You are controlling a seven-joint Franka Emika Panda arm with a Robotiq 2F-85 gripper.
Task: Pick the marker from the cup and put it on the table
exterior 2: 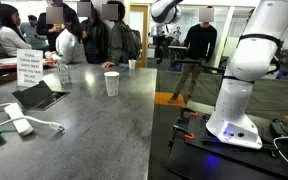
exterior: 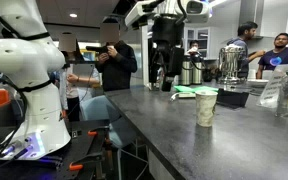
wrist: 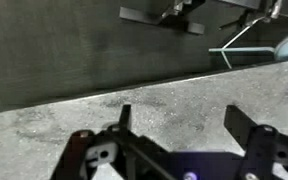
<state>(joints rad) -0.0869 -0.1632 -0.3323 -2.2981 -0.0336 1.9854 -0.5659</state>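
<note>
Gripper [wrist: 181, 128] jaws spread wide in the wrist view, nothing between them, only bare table [wrist: 44, 130] below. In an exterior view the gripper [exterior: 163, 80] hangs above the far part of the table [exterior: 149, 125], pointing down, clear of the surface.

The cup [exterior: 206, 107] stands upright on the table, to the right of the gripper and nearer the camera, well apart from it. In an exterior view the same cup [exterior 2: 111, 84] stands alone mid-counter, with nothing touching it.

The marker isn't visible in any view. Nothing pokes above the cup rim, and the cup's inside is hidden from these angles, so I can't tell if it is in there.

Other containers: a clear bottle [exterior: 287, 92] at the far right edge, contents unreadable, and metal urns [exterior: 229, 62] at the far end behind the cup.

Also on the table: a green item [exterior: 189, 92] just beyond the cup, a white sign [exterior 2: 29, 68], an open dark hatch set in the tabletop, and a white device with cable [exterior 2: 19, 125] at near left.
</note>
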